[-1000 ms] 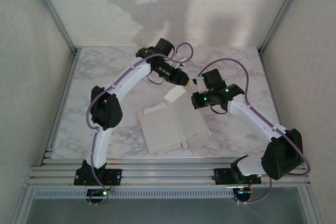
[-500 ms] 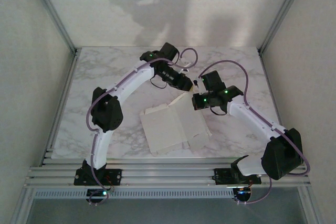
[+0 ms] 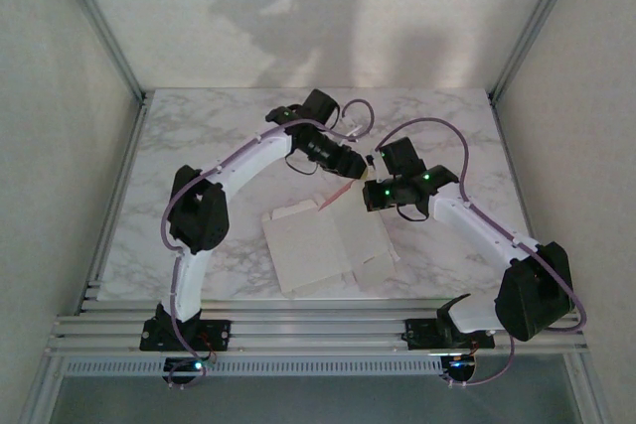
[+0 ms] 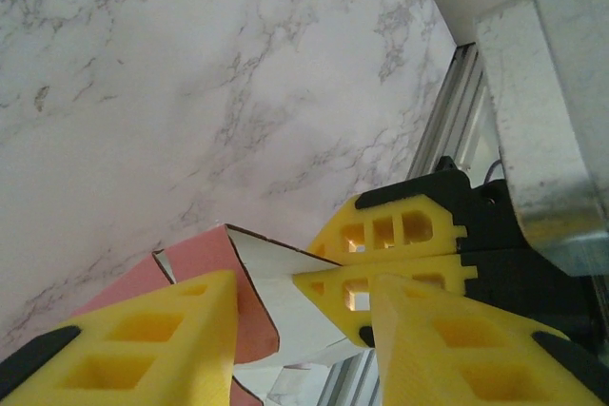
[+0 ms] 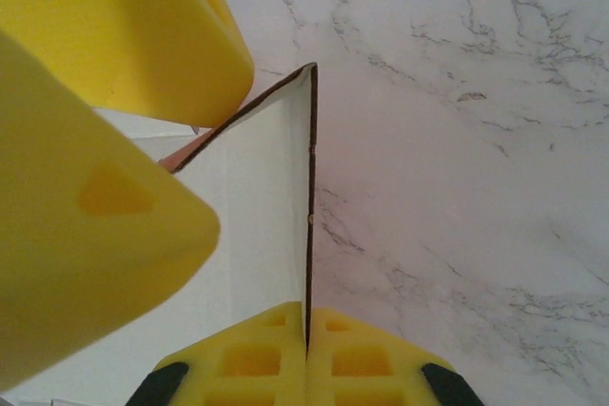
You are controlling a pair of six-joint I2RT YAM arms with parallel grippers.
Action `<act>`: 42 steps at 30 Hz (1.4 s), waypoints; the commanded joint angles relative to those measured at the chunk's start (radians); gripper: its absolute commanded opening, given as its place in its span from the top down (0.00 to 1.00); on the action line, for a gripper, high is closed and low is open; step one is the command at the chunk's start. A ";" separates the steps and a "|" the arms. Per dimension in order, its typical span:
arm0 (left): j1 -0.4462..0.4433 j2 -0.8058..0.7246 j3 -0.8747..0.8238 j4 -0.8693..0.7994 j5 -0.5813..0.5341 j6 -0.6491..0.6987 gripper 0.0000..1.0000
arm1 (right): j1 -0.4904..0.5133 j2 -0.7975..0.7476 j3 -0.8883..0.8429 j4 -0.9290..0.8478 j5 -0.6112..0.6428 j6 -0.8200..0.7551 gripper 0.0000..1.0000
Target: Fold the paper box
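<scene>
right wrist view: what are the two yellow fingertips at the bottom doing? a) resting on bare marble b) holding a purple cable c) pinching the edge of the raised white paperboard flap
C: the right gripper is closed on the thin edge of an upright flap of the white-and-pink paper box, above the marble table.

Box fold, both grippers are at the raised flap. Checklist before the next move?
1. Hold of the right gripper on the raised flap: ok, shut on its edge.
2. Readiness of the left gripper: ok, open and straddling the flap.
3. Left gripper touching the flap: cannot tell.
4. Rest of the paper box flat on the table: ok.
5. Clearance between the two grippers: cannot tell. They sit very close at the flap, so move slowly.
</scene>
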 commanded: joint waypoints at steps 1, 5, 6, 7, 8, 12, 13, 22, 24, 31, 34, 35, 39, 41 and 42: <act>-0.042 -0.045 -0.012 0.018 0.105 -0.029 0.58 | 0.004 -0.029 -0.012 0.090 0.007 0.022 1.00; -0.039 -0.073 -0.015 0.047 0.079 -0.043 0.54 | 0.004 -0.041 -0.019 0.103 -0.003 0.028 1.00; -0.035 -0.084 -0.015 0.051 0.036 -0.047 0.54 | 0.004 -0.045 -0.020 0.104 -0.002 0.029 1.00; -0.024 -0.101 -0.021 0.067 -0.010 -0.060 0.53 | 0.005 -0.049 -0.023 0.106 -0.003 0.029 1.00; -0.011 -0.122 -0.041 0.101 -0.043 -0.087 0.53 | 0.005 -0.053 -0.024 0.106 -0.002 0.028 1.00; 0.032 -0.224 -0.152 0.243 -0.125 -0.166 0.49 | 0.005 -0.064 -0.028 0.103 0.002 0.028 1.00; 0.042 -0.254 -0.187 0.278 -0.139 -0.181 0.48 | 0.004 -0.067 -0.029 0.103 0.004 0.028 1.00; 0.050 -0.389 -0.357 0.353 -0.100 -0.300 0.35 | 0.004 -0.072 -0.031 0.120 -0.007 0.046 1.00; 0.033 -0.414 -0.404 0.415 -0.064 -0.352 0.31 | 0.005 -0.076 -0.031 0.124 0.002 0.056 1.00; 0.012 -0.396 -0.495 0.478 -0.073 -0.371 0.30 | 0.006 -0.083 -0.018 0.145 -0.031 0.068 1.00; 0.026 -0.366 -0.497 0.478 -0.098 -0.351 0.32 | 0.005 -0.091 -0.017 0.146 -0.047 0.072 1.00; 0.035 -0.362 -0.500 0.485 -0.103 -0.352 0.33 | 0.004 -0.095 -0.019 0.148 -0.054 0.074 1.00; 0.093 -0.380 -0.546 0.609 -0.088 -0.395 0.36 | -0.005 -0.119 -0.027 0.157 -0.114 0.092 1.00; 0.113 -0.385 -0.559 0.664 -0.068 -0.416 0.37 | -0.010 -0.127 -0.030 0.167 -0.159 0.104 1.00; 0.116 -0.383 -0.557 0.673 -0.062 -0.415 0.37 | -0.013 -0.128 -0.030 0.172 -0.180 0.108 1.00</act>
